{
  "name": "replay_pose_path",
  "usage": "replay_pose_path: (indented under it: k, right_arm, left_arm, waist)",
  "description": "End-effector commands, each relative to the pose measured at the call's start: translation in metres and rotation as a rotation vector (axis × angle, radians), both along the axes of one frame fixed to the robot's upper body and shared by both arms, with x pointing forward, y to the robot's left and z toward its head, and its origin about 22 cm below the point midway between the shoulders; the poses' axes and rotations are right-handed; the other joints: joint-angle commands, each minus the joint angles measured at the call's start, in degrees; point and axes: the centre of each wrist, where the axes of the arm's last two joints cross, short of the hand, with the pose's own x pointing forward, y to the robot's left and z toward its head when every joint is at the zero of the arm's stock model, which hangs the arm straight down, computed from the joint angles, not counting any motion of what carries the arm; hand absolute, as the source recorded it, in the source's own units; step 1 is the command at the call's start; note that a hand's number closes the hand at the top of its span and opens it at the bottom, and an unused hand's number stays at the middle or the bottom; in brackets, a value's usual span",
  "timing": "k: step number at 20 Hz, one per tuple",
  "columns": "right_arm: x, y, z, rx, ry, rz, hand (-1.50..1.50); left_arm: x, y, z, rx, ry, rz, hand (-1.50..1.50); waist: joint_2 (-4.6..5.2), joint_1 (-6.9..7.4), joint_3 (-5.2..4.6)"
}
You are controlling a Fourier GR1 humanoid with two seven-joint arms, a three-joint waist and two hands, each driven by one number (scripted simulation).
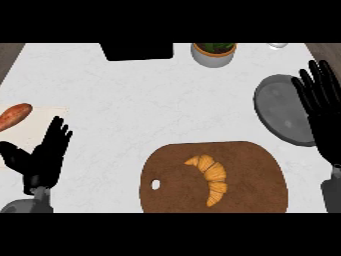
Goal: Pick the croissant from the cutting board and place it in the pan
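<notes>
A golden croissant (211,177) lies on the round brown cutting board (258,172) at the lower middle of the counter. The grey pan (280,107) sits to the upper right of the board. My right hand (328,117) stands open with straight fingers pointing up, over the pan's right edge and hiding part of it. It is apart from the croissant. My left hand (44,155) is open at the lower left, fingers up, holding nothing.
An orange sweet potato (10,118) lies on a pale mat (47,112) at the left edge. A white pot with a green plant (214,53) and a black object (137,51) stand at the counter's far edge.
</notes>
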Motion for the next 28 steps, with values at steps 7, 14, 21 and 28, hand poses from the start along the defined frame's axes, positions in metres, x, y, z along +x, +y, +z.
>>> replay_pose_path:
  k: [7,14,21,28]
  right_arm:
    - [0.025,0.039,0.037,-0.43,-0.15,0.624,1.5]
    - [0.017,-0.049,-0.011,-0.568,-0.293,0.582,-1.5]
    - [0.05,-0.051,0.026,-0.819,-0.486,0.659,-1.5]
    - [0.057,0.01,0.052,-1.121,-0.511,0.762,-1.5]
  left_arm:
    - [0.049,-0.01,0.076,0.172,-0.223,-0.178,0.0]
    - [0.042,-0.022,0.105,0.152,-0.217,-0.195,0.0]
    - [0.046,-0.039,0.095,0.177,-0.214,-0.192,0.0]
    - [0.04,-0.032,0.092,0.149,-0.199,-0.177,0.0]
  waist:
    - [2.81,5.65,-0.28]
    - [2.36,3.92,-0.09]
    - [2.51,3.68,-0.28]
    - [2.38,3.83,-0.38]
